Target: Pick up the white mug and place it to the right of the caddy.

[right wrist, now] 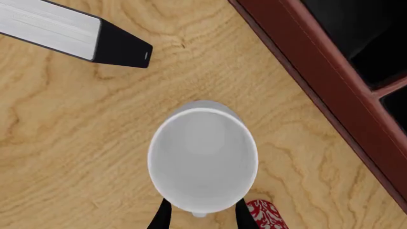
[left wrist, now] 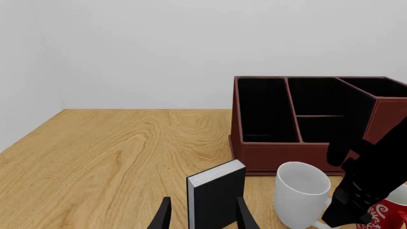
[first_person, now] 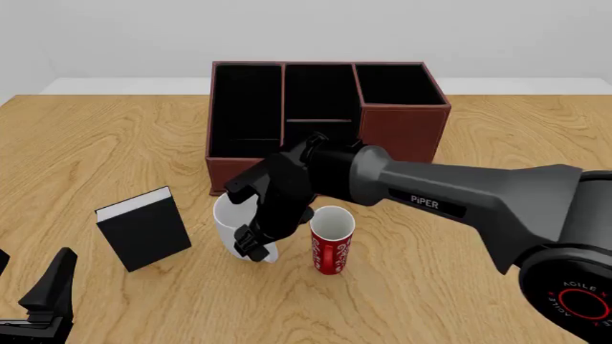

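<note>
Front view: the white mug (first_person: 229, 223) stands upright on the table (first_person: 115, 158) just before the caddy (first_person: 325, 118), between a black book (first_person: 143, 229) and a red mug (first_person: 331, 240). The right gripper (right wrist: 198, 215) straddles its handle, fingers parted. The left gripper (left wrist: 202, 214) hangs open, apart.

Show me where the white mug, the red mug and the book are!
white mug (right wrist: 202, 160): right wrist view, inside of the cup.
red mug (first_person: 331, 251): front view, patterned side.
book (first_person: 148, 233): front view, black cover.
</note>
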Robot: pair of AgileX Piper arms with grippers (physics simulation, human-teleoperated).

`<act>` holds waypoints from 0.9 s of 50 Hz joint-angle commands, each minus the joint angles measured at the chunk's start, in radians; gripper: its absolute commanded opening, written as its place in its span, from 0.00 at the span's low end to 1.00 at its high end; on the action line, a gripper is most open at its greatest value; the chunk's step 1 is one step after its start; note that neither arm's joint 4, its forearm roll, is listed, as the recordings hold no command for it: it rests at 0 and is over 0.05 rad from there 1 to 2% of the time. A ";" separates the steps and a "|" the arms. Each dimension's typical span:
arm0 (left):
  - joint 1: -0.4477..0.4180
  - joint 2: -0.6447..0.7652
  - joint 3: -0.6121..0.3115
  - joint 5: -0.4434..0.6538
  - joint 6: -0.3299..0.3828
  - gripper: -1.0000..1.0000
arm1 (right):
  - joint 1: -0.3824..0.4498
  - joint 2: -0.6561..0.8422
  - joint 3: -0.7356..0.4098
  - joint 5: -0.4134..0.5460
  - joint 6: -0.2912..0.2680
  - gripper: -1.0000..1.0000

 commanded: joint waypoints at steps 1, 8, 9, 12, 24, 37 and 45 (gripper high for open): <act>0.000 0.000 0.000 0.000 0.000 1.00 | -0.004 0.008 0.004 -0.007 -0.001 1.00; 0.000 0.000 0.000 0.000 0.000 1.00 | -0.014 0.019 0.012 -0.016 -0.004 1.00; 0.000 0.000 0.000 0.000 0.000 1.00 | -0.014 0.020 0.012 -0.017 -0.007 0.00; 0.000 0.000 0.000 0.000 0.000 1.00 | -0.011 0.021 0.015 -0.020 -0.004 0.00; 0.000 0.000 0.000 0.000 0.000 1.00 | -0.001 0.024 0.018 -0.019 -0.005 0.00; 0.000 0.000 0.000 0.000 0.000 1.00 | -0.027 -0.003 0.008 -0.020 -0.012 0.00; 0.000 0.000 0.000 0.000 0.000 1.00 | -0.021 -0.036 0.001 -0.019 -0.010 0.00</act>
